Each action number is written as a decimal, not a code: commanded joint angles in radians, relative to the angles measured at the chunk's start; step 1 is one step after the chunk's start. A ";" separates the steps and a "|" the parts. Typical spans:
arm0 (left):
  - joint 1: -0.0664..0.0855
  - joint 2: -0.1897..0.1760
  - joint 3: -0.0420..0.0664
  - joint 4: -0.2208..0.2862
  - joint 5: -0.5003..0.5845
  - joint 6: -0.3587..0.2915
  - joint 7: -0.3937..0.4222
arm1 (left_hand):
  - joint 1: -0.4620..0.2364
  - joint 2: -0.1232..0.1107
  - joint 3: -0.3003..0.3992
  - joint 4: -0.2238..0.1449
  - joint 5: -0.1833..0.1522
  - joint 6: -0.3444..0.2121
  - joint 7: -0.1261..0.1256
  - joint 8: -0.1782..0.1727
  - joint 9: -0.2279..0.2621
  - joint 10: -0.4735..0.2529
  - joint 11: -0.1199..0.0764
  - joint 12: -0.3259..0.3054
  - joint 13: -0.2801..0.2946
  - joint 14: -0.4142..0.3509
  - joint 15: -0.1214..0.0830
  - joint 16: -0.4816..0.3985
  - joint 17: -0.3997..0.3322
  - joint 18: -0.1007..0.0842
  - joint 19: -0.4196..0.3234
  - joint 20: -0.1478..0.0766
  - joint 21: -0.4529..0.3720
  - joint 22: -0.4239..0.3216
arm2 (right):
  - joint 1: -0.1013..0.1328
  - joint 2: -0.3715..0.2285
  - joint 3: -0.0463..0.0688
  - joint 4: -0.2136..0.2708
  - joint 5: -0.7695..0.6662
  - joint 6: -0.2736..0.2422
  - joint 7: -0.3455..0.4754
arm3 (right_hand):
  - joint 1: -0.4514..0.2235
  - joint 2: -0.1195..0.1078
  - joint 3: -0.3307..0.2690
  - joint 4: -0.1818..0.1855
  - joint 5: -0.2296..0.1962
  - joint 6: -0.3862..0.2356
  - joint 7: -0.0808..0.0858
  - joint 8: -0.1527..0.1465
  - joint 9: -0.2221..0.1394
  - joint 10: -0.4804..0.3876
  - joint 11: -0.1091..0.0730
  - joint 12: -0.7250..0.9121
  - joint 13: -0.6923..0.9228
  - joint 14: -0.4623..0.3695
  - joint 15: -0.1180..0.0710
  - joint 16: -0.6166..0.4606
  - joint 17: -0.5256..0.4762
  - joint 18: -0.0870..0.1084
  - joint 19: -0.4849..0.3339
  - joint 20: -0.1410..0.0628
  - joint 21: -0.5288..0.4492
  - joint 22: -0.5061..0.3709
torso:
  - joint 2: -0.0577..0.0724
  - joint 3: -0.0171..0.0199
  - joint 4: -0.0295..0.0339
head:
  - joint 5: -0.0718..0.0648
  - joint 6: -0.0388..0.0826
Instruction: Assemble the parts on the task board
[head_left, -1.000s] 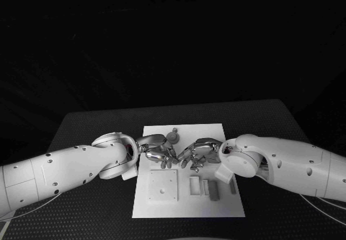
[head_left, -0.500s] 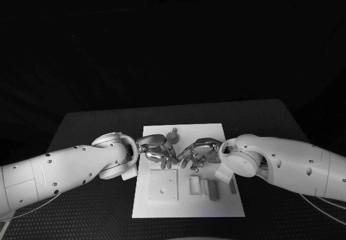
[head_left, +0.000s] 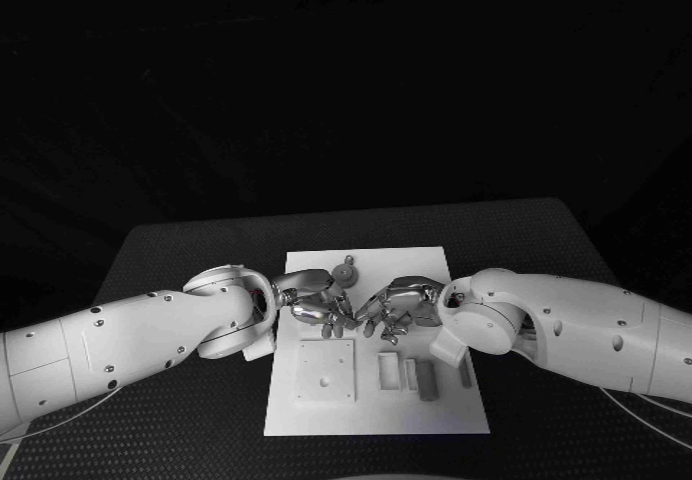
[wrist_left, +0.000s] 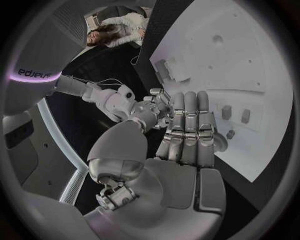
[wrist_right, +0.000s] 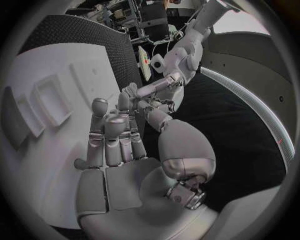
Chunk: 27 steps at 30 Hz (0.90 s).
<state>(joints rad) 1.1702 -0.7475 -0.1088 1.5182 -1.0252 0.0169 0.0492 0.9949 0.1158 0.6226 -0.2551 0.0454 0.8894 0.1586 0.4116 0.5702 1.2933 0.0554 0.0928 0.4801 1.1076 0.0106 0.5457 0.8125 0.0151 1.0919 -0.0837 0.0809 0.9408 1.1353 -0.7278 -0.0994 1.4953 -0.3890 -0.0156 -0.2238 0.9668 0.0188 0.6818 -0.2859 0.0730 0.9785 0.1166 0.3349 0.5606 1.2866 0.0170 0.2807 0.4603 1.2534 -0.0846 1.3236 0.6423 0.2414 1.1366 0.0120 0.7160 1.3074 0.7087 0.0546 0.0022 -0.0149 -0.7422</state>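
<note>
Hovering over the task board (head_left: 433, 262) — both hands, seemingly empty — parts (head_left: 420, 378) nearby.

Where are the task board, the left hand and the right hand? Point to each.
task board (head_left: 378, 420): head view, bare near part of the plate.
left hand (head_left: 313, 298): head view, middle of the hand.
right hand (head_left: 400, 303): head view, middle of the hand.

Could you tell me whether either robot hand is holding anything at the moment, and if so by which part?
It cannot be told. The left robot hand and right robot hand meet fingertip to fingertip over the task board, and their fingers hide whatever might be between them.
</note>
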 joint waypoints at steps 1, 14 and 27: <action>0.001 0.003 0.001 0.003 0.000 0.009 0.008 | 0.001 0.012 0.004 0.000 0.004 0.038 -0.028 0.004 0.001 0.007 0.001 0.001 0.002 0.008 0.001 -0.006 0.001 -0.009 0.006 -0.001 0.003 0.001 | -0.001 0.001 -0.001 0.003 -0.021 0.014 0.009 | 0.016 0.012 0.000 -0.005 0.004 0.011 -0.002 0.008 0.013 0.011 -0.004 0.006 0.010 -0.002 -0.013 -0.006 0.002 0.020 0.009 -0.002 0.001 0.019 | 0.000 0.0001 0.0001 | 0.000 -0.001; 0.001 0.002 0.000 0.002 0.004 0.002 0.004 | 0.001 0.012 0.005 0.001 0.004 0.038 -0.028 0.004 0.002 0.007 0.001 0.001 0.002 0.009 0.001 -0.007 0.002 -0.009 0.006 -0.001 0.003 0.001 | -0.001 0.000 -0.002 0.004 -0.047 -0.016 0.016 | 0.045 0.013 -0.002 -0.006 0.004 0.022 -0.009 0.018 0.033 0.023 -0.012 0.014 0.042 0.001 -0.020 -0.008 0.004 0.020 0.013 -0.005 0.004 0.019 | 0.000 0.0002 0.0001 | -0.001 -0.001; 0.001 0.001 0.000 -0.004 0.089 -0.077 -0.004 | -0.018 -0.108 -0.039 -0.018 0.003 -0.040 0.006 -0.042 -0.011 -0.026 0.016 -0.019 -0.002 -0.014 0.010 -0.027 0.003 -0.011 -0.008 0.003 -0.005 0.002 | -0.001 -0.001 -0.003 0.005 -0.062 -0.070 0.030 | 0.058 0.016 -0.008 -0.007 0.004 0.035 -0.018 0.031 0.060 0.039 -0.021 0.028 0.084 0.008 -0.030 -0.008 0.007 0.020 0.021 -0.009 0.009 0.019 | 0.000 0.0002 0.0005 | -0.005 -0.003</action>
<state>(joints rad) 1.1692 -0.7481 -0.1103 1.5126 -0.9773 -0.0190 0.0404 0.9815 0.0309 0.5876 -0.2683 0.0531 0.8571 0.1624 0.3744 0.5638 1.2754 0.0731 0.0782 0.4787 1.1003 0.0180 0.5233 0.8147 0.0150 1.0885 -0.0805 0.0809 0.9417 1.1367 -0.7282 -0.1002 1.5018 -0.4334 -0.0604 -0.2036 1.0115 0.0342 0.6774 -0.2899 0.0736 1.0069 0.1017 0.3607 0.5666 1.3234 -0.0010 0.3030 0.5430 1.2593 -0.1075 1.3195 0.6481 0.2573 1.1522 0.0033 0.7211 1.3073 0.7083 0.0546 0.0022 -0.0182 -0.7445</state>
